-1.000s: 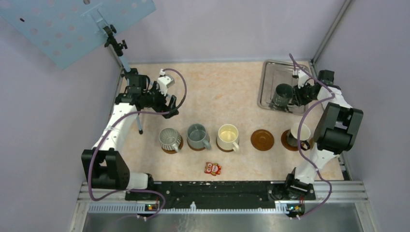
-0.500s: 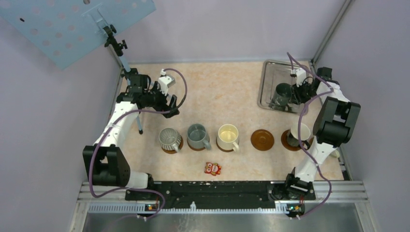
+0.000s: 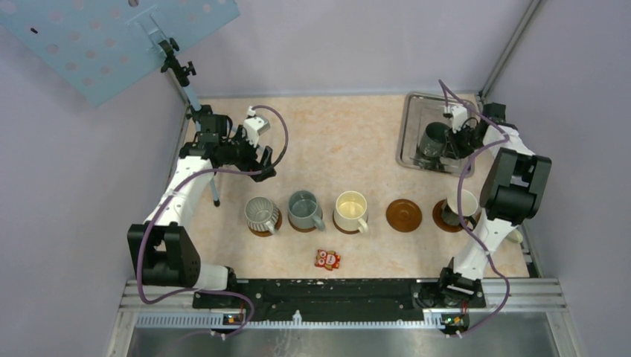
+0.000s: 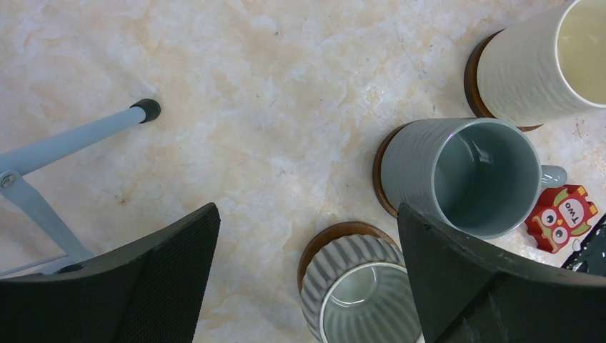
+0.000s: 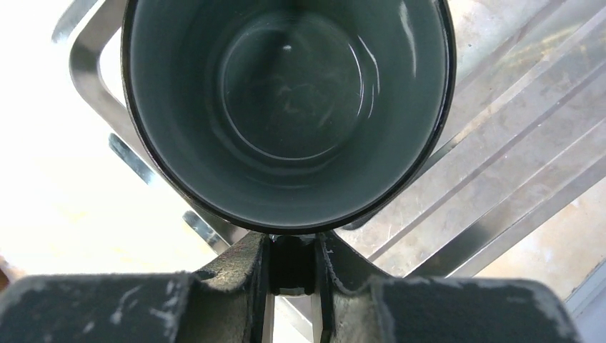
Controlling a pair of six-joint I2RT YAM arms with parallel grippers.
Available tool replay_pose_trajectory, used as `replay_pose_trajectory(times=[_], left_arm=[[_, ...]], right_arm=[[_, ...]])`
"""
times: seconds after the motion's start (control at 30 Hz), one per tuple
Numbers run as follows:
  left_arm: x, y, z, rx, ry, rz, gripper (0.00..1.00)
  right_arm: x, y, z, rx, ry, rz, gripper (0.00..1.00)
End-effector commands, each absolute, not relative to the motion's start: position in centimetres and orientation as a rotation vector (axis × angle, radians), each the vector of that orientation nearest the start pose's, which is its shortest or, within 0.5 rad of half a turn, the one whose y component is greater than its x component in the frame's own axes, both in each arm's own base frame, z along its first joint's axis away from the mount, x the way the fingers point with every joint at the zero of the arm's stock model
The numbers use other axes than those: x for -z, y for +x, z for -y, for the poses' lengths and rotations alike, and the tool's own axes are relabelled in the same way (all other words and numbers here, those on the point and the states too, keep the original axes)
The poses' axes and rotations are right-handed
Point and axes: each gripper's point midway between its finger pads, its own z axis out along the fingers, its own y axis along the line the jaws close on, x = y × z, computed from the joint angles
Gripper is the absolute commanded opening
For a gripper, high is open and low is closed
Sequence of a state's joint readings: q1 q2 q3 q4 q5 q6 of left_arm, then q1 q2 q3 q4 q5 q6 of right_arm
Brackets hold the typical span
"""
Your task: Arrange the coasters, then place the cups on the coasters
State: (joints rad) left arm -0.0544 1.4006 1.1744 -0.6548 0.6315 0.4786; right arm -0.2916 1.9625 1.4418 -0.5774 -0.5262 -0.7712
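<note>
Six brown coasters lie in a row. On them stand a ribbed grey cup (image 3: 261, 213) (image 4: 368, 300), a blue-grey cup (image 3: 303, 209) (image 4: 468, 176), a cream cup (image 3: 351, 211) (image 4: 550, 61) and a pale cup (image 3: 460, 205). One coaster (image 3: 404, 215) is bare, and one is mostly hidden by my right arm. A dark green cup (image 3: 434, 143) (image 5: 289, 107) stands on the metal tray (image 3: 414, 119). My right gripper (image 3: 452, 143) (image 5: 291, 264) is shut on its handle. My left gripper (image 3: 251, 158) (image 4: 307, 286) hangs open above the table, behind the ribbed cup.
A red-and-white packet (image 3: 328, 259) (image 4: 561, 218) lies in front of the row. A blue stand leg (image 3: 214, 192) (image 4: 78, 136) rests on the table by my left arm. The enclosure walls stand close on both sides.
My right gripper has shifted a little at the dark green cup and closed on its handle. The left arm has stayed still.
</note>
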Motion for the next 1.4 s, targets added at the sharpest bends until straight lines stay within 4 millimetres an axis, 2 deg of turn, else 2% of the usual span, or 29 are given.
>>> replay_pose_trajectory(times=[0.0, 0.23, 0.33, 0.5, 0.67, 0.73, 0.93, 1.1, 1.37], left_arm=[[-19.3, 34.2, 11.1, 0.556, 0.897, -2.067, 0.99], [-19.6, 33.4, 11.2, 0.554, 0.915, -2.048, 0.99], [-19.9, 32.9, 11.1, 0.548, 0.920, -2.038, 0.99], [-20.2, 32.1, 11.1, 0.548, 0.922, -2.030, 0.99], [-20.2, 31.2, 11.1, 0.545, 0.933, -2.014, 0.99], [-20.1, 30.8, 11.2, 0.549, 0.937, -2.009, 0.99], [-20.3, 30.2, 11.4, 0.562, 0.948, -1.992, 0.99], [-20.4, 30.0, 11.5, 0.571, 0.956, -1.984, 0.99], [-20.7, 30.2, 11.7, 0.579, 0.952, -1.977, 0.99]], right_arm=[[-14.4, 47.4, 4.9, -0.216, -0.703, -2.120, 0.00], [-20.2, 46.4, 1.4, -0.183, -0.632, -1.997, 0.00], [-21.7, 44.6, -0.7, -0.203, -0.629, -1.988, 0.00], [-23.2, 39.5, -4.1, -0.253, -0.647, -1.982, 0.00], [-22.0, 33.2, -6.1, -0.287, -0.732, -2.017, 0.00], [-21.0, 30.8, -6.2, -0.285, -0.767, -2.036, 0.00], [-17.9, 25.3, -6.3, -0.278, -0.839, -2.055, 0.00], [-14.8, 22.8, -6.1, -0.254, -0.917, -2.062, 0.00], [-10.8, 21.3, -6.2, -0.299, -0.919, -2.132, 0.00]])
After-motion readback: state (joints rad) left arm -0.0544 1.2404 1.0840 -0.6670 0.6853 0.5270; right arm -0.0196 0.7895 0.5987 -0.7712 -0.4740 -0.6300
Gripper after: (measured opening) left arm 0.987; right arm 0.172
